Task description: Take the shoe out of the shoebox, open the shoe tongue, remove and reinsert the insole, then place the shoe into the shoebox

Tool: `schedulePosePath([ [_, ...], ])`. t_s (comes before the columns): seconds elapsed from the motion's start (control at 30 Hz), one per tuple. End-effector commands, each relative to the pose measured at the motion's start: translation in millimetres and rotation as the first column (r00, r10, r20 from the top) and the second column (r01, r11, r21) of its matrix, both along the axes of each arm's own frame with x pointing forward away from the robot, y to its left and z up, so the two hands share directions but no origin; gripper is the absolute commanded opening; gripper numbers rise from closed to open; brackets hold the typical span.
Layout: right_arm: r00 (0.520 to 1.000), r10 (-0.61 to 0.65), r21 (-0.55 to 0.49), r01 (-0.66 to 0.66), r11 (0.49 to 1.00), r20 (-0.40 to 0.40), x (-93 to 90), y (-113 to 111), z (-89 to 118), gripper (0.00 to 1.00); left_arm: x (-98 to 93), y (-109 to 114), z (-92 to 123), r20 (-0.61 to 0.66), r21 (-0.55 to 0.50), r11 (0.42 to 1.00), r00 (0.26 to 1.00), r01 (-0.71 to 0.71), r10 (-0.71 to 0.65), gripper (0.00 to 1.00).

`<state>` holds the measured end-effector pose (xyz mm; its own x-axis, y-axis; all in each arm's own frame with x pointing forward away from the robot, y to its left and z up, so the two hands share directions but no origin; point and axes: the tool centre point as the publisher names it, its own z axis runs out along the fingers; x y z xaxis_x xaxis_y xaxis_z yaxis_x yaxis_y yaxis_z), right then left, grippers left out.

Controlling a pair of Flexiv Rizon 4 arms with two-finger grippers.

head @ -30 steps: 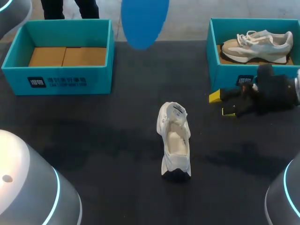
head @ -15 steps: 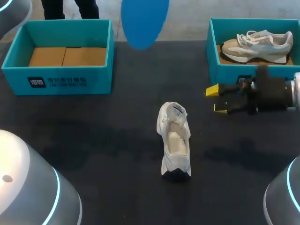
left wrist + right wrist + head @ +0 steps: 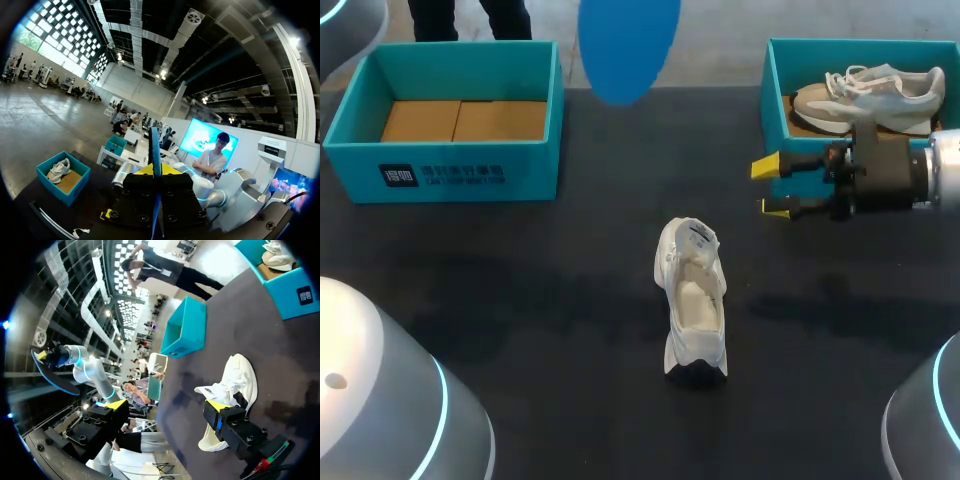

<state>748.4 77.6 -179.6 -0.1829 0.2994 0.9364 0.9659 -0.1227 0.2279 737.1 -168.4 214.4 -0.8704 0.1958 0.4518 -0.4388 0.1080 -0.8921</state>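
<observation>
Called, most likely, for holding the blue insole (image 3: 630, 45), pinched in the left gripper (image 3: 155, 170), high above the table while the right gripper (image 3: 770, 187), fingers apart and empty, moved in front of the right shoebox.

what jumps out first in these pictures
The white shoe sits alone in the middle of the dark table. High over the table's far edge, the left gripper holds a bright blue insole aloft. The right gripper hangs open in front of the right teal shoebox, which holds a beige shoe.
</observation>
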Motion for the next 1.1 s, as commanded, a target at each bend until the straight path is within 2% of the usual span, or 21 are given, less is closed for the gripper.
schedulePosePath([
  [0.03, 0.999, 0.033, 0.034, -0.033, 0.999, -0.017, 10.4, -1.3, -0.6, 1.00, 0.4, -0.5, 0.6, 0.000, 0.003, 1.000, 1.000, 0.000, 0.000, 0.00],
  [0.6, 0.999, 0.033, 0.034, -0.033, 0.999, -0.017, 10.4, -1.3, -0.6, 1.00, 0.4, -0.5, 0.6, 0.000, 0.003, 1.000, 1.000, 0.000, 0.000, 0.00],
  [0.73, 0.999, 0.033, 0.034, -0.033, 0.999, -0.017, 10.4, -1.3, -0.6, 1.00, 9.5, -3.9, -3.9, 0.087, -0.063, 0.998, 0.996, 0.023, -0.018, 0.00],
  [0.9, 0.999, 0.033, 0.034, -0.033, 0.999, -0.017, 10.4, -1.3, -0.6, 1.00, 25.1, -2.5, -24.9, 0.159, -0.135, 0.991, 0.987, -0.012, 0.034, 0.00],
  [1.1, 0.999, 0.033, 0.034, -0.033, 0.999, -0.017, 10.4, -1.3, -0.6, 1.00, 29.6, -1.1, -29.0, 0.356, -0.195, 0.980, 0.934, 0.027, 0.044, 0.00],
])
